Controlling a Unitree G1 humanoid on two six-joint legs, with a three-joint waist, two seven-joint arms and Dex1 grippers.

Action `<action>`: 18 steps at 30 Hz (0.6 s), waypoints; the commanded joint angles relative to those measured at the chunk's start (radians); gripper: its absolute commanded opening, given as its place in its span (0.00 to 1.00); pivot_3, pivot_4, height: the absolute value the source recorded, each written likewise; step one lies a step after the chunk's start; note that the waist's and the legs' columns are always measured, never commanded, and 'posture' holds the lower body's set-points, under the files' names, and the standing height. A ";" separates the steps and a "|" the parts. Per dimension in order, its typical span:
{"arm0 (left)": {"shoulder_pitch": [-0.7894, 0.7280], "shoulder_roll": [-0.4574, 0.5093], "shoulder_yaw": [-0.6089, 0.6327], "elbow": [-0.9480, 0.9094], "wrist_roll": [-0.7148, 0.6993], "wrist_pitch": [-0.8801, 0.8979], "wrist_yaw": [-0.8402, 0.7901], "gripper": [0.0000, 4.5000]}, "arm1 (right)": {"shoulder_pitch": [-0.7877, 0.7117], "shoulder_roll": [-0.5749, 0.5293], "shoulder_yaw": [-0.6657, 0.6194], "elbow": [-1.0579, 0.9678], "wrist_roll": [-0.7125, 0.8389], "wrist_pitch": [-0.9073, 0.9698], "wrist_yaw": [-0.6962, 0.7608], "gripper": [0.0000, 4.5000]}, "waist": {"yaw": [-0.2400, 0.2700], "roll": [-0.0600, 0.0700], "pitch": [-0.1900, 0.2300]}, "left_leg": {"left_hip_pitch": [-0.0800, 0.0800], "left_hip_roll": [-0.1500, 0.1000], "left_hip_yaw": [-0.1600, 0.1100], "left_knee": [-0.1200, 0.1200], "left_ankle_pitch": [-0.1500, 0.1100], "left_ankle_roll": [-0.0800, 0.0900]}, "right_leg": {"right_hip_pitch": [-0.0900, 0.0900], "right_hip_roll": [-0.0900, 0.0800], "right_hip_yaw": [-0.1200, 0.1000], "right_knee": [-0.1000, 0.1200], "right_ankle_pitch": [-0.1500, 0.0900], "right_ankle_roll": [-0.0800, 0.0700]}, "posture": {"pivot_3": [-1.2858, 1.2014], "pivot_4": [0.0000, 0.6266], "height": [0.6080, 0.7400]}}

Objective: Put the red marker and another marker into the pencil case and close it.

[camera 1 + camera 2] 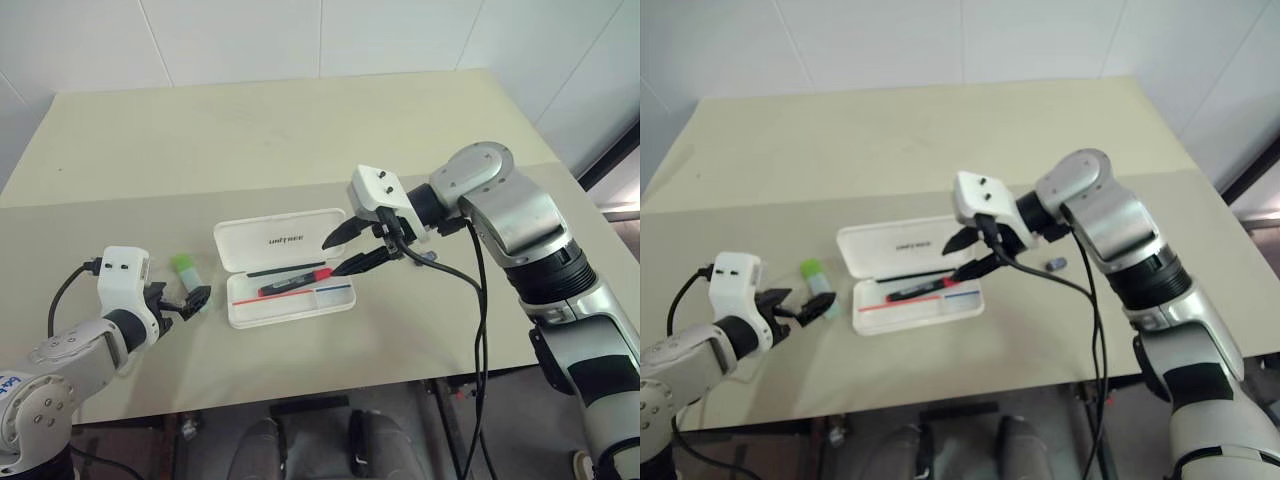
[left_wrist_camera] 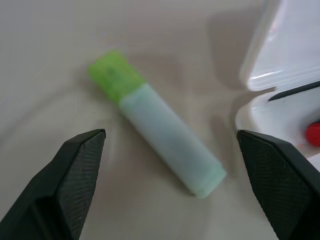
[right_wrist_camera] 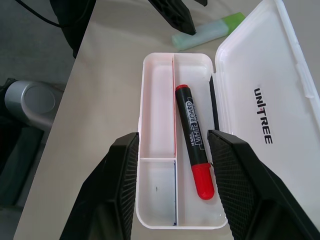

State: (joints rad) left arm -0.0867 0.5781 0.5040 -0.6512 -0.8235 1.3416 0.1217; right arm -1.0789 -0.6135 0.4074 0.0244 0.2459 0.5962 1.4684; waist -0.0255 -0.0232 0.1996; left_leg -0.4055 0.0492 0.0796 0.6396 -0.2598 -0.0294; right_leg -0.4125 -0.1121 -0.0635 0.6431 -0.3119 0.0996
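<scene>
The white pencil case [image 1: 262, 247] lies open in the middle of the table, lid folded back. The red marker [image 3: 194, 142] rests inside its tray, red cap toward the right end. Another marker [image 1: 186, 272], mint with a green cap, lies on the table just left of the case. My left gripper [image 1: 195, 299] hovers low beside this marker, open; in the left wrist view its fingers [image 2: 80, 165] stand on either side of the marker without touching it. My right gripper [image 1: 336, 257] hangs above the case's right end, open, with nothing between its jaws.
A small dark grey marker [image 1: 1057, 264] lies on the table right of the case, under my right arm. The table's front edge [image 1: 300, 395] runs close below the case. A black cable [image 1: 475, 300] hangs from the right wrist.
</scene>
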 commanded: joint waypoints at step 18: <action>-0.066 -0.165 -0.167 0.078 0.291 -0.103 0.040 1.00 | -0.002 -0.023 -0.045 -0.032 0.024 0.005 -0.012 0.51 | 0.007 -0.001 -0.001 | 0.000 0.000 0.000 0.003 0.000 0.000 | 0.001 0.000 0.000 -0.001 0.000 0.000 | 0.52 0.24 1.00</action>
State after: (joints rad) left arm -0.1511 0.4225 0.3420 -0.5945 -0.5683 1.2549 0.1589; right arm -1.0767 -0.6228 0.4044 0.0171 0.2561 0.6080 1.4585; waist -0.0182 -0.0245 0.1987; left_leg -0.4053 0.0491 0.0797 0.6436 -0.2605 -0.0292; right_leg -0.4117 -0.1126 -0.0637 0.6414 -0.3119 0.0996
